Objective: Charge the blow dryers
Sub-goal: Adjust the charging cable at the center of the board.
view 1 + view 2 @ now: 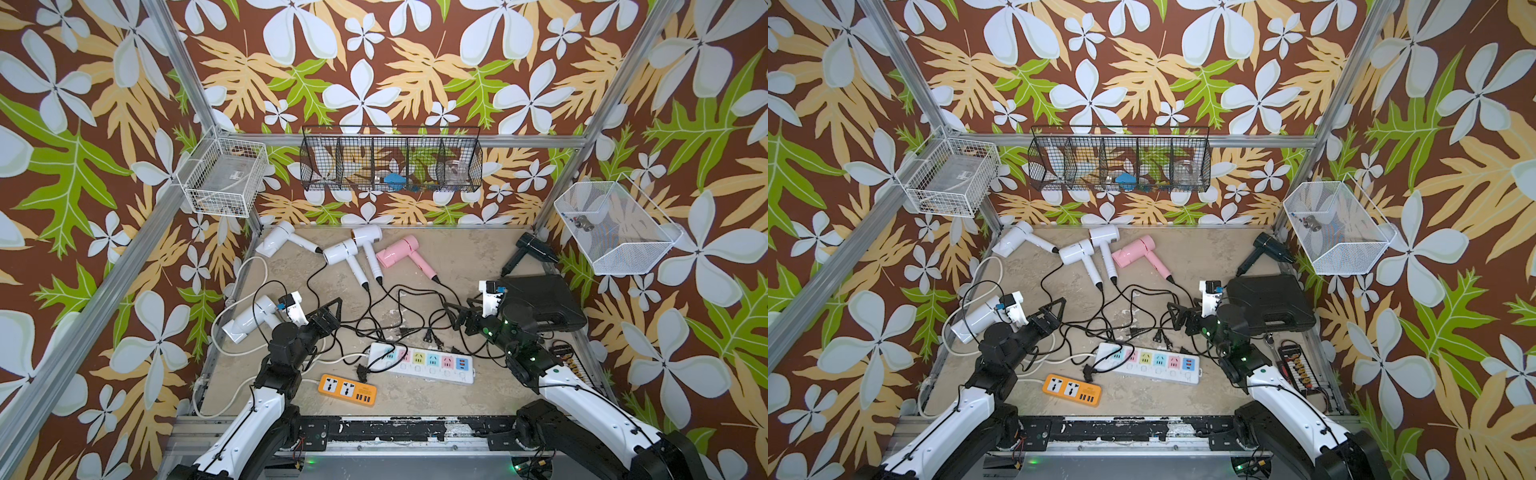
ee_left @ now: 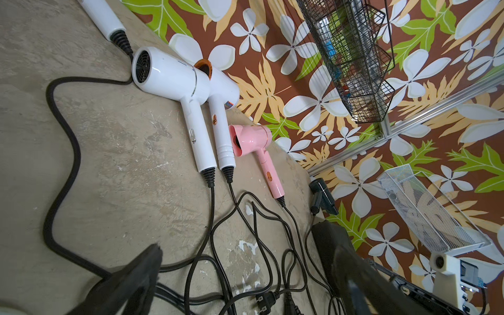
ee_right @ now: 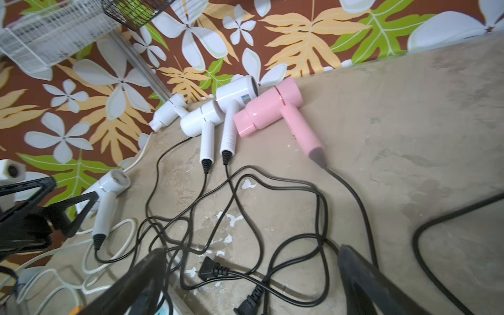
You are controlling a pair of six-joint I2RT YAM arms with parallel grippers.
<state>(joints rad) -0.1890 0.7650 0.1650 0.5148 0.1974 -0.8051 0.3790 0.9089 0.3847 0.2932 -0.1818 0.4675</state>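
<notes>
The blow dryers are spread over the tabletop [image 1: 461,262], and none is seen to be plugged in. Three white dryers [image 1: 345,252] and the pink dryer [image 1: 397,251] are bunched along the far edge, and the black dryer [image 1: 534,247] lies in the far right corner beside a black case [image 1: 540,303]. A fourth white dryer [image 1: 249,320] lies at the left edge, just beside the left arm. Their cords [image 1: 386,303] are tangled across the middle and end in loose plugs [image 1: 430,336]. These lie between the two arms, just on the far side of the white power strip [image 1: 419,362], whose sockets are seen empty in both top views. The coming move is judged to turn on the nearest plug [image 3: 211,271], which is seen in the right wrist view on the tabletop between the fingers of the right end effector [image 3: 251,275]. Its long axis runs across the gap, from one finger toward the other, so a turn of the wrist is probably called for before it can be pinched by its sides. In a top view the plugs are found toward the middle from the right end effector [image 1: 455,316], which is nearer to them than the left end effector [image 1: 332,311]. Both end effectors are spread wide apart above the cords; nothing is held and nothing is seen to be touched.
</notes>
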